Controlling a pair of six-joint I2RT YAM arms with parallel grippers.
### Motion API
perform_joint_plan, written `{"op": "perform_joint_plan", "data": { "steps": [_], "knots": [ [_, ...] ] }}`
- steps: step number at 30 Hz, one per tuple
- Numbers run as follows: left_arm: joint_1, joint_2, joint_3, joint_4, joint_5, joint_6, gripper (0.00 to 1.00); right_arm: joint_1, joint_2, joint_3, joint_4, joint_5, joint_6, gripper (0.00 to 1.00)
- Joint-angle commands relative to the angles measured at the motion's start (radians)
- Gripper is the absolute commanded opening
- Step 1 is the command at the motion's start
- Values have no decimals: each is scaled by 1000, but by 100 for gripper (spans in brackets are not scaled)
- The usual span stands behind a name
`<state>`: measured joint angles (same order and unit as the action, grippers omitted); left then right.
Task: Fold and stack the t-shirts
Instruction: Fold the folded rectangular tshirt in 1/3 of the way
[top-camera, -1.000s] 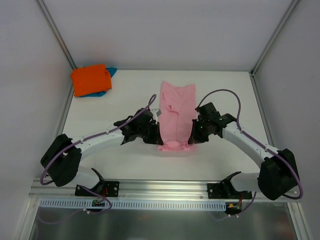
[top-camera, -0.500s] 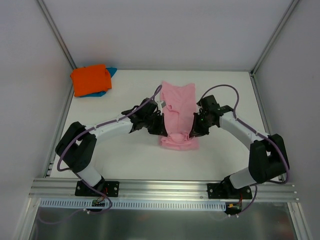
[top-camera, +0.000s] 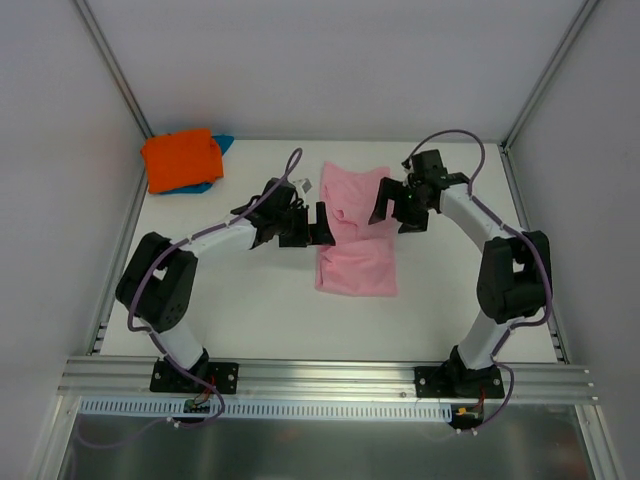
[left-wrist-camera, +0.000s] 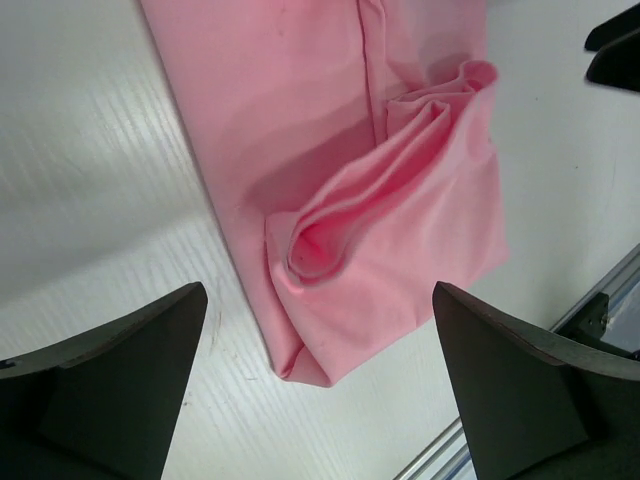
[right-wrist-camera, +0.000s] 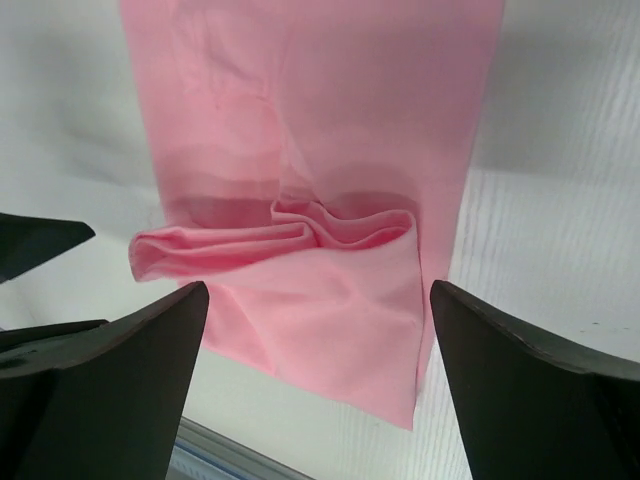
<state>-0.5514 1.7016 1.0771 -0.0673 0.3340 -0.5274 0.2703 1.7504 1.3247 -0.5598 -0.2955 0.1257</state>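
Pink tee (top-camera: 356, 265) mid-fold; we had L gripper (top-camera: 321, 224) & R gripper (top-camera: 384, 203) spread wide, empty; next probably needed regrip, smoothing bunched fold.

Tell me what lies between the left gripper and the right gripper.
The pink t-shirt, partly folded, lies between the left gripper and the right gripper, both with open jaws. The top external view shows this.

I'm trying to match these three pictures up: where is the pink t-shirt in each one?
Top external: pink t-shirt in the centre.
Left wrist: it fills the upper middle, running diagonally.
Right wrist: it fills the middle, top to bottom.
Shared landmark: the rumpled fold across it.
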Motion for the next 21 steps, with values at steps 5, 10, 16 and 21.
{"op": "perform_joint_plan", "data": {
  "steps": [5, 10, 16, 21],
  "knots": [
    [4, -174, -55, 104, -33, 35, 99, -37, -38, 156, -89, 16, -87, 100],
    [2, -221, -115, 126, 61, -6, 99, -34, -182, 42, -77, -33, -66, 99],
    [2, -198, -204, 190, 206, -98, 99, -13, -327, -179, -12, -33, -21, 100],
    [1, -93, -220, 322, 269, -190, 99, -13, -338, -229, -15, -33, -23, 100]
  ]
}}
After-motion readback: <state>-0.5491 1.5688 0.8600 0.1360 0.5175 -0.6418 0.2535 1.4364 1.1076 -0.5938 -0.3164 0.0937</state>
